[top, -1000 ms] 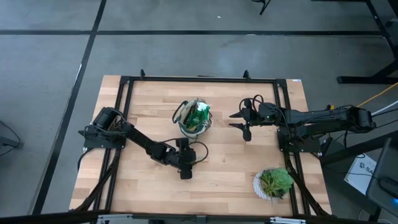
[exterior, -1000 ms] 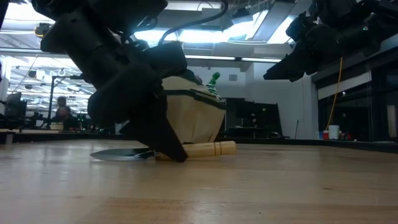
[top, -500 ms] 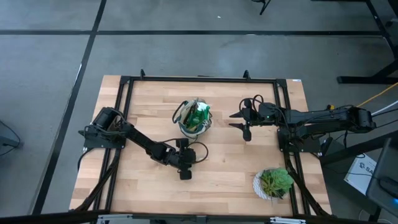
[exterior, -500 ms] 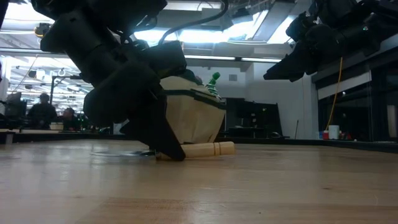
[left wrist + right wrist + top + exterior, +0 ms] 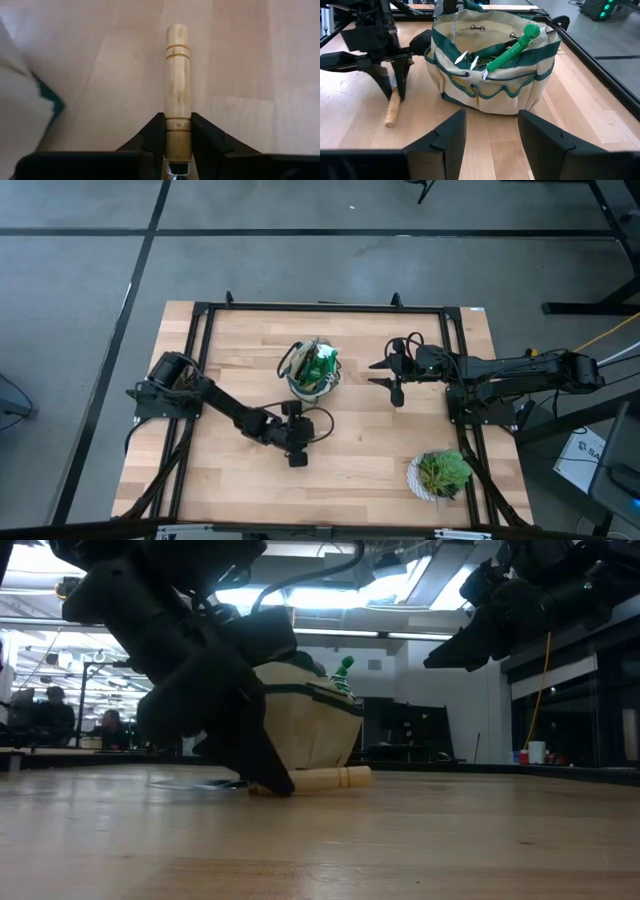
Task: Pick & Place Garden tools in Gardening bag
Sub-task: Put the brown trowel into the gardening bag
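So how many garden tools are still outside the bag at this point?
1. The wooden-handled trowel lies on the table beside the gardening bag, its handle clamped by the left end effector. A green tool is already in the bag; others may be hidden inside.

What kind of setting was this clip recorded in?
Most likely a robotics lab or workshop: a butcher-block table ringed by a black metal frame, a bare concrete floor, and an open hall with ceiling lights and people seated at desks behind.
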You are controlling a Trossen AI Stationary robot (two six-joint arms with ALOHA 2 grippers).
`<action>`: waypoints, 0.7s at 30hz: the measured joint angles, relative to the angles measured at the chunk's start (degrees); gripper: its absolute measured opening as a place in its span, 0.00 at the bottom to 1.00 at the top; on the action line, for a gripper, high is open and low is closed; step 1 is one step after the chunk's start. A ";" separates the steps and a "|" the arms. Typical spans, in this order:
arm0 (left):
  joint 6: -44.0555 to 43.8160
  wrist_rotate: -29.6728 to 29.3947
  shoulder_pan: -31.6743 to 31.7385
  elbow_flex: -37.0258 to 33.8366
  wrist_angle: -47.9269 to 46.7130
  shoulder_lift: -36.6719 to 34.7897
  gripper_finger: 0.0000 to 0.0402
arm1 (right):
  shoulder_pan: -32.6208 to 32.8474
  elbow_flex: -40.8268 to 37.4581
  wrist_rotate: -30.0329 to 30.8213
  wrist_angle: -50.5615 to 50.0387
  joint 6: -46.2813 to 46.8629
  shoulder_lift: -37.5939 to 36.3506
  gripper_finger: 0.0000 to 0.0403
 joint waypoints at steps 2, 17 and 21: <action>0.08 -0.50 0.11 -0.08 -0.16 -0.33 0.17 | -0.02 0.00 0.00 -0.02 -0.01 0.00 0.45; 3.61 -1.95 0.08 -0.04 0.46 -7.91 0.17 | -0.02 0.00 -0.04 -0.02 -0.02 0.00 0.45; 6.88 -3.45 -0.09 0.00 1.59 -10.35 0.17 | -0.01 0.00 -0.06 -0.01 0.00 0.00 0.45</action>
